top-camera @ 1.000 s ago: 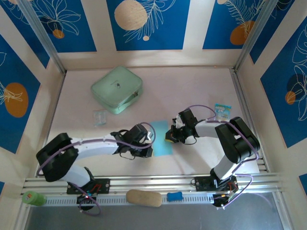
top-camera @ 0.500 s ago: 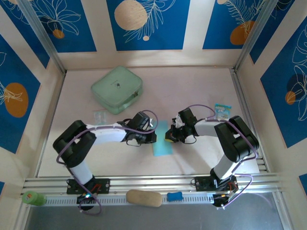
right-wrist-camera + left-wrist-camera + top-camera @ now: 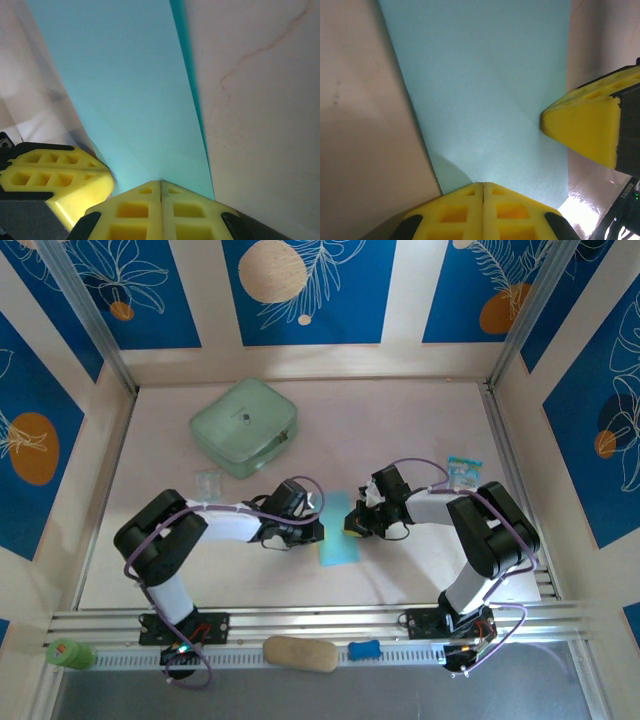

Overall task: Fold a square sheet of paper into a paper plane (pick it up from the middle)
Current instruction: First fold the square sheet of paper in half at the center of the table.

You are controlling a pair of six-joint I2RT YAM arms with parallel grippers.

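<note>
The left tool (image 3: 318, 531) is clenched, its two yellow pads pressed flat together with nothing visible between them. From the left wrist, its tip comes down at the near left corner of the sheet (image 3: 490, 90) and casts a small shadow on the paper. Whether it presses on the paper cannot be told.

The right tool (image 3: 352, 525) is clenched the same way, pads together and nothing gripped. From its wrist camera, its tip sits over the sheet's near end, just inside the right long edge.

The two tools face each other across the sheet, one at each long edge, close together but not touching. Each shows as a yellow wedge in the other's wrist view.

The sheet is light cyan-blue and folded into a narrow strip. A faint diagonal crease crosses it, and a darker layered edge runs down its right side. It lies flat on the bench (image 3: 400, 420), about mid-width and nearer the arm bases than the far wall, with its long axis pointing away from the bases and tilted a little.

Well apart at the far left lies a mint-green case (image 3: 244, 426), with a small clear item (image 3: 208, 484) nearer than it. A small printed packet (image 3: 464, 472) lies to the right, beside the right arm.
</note>
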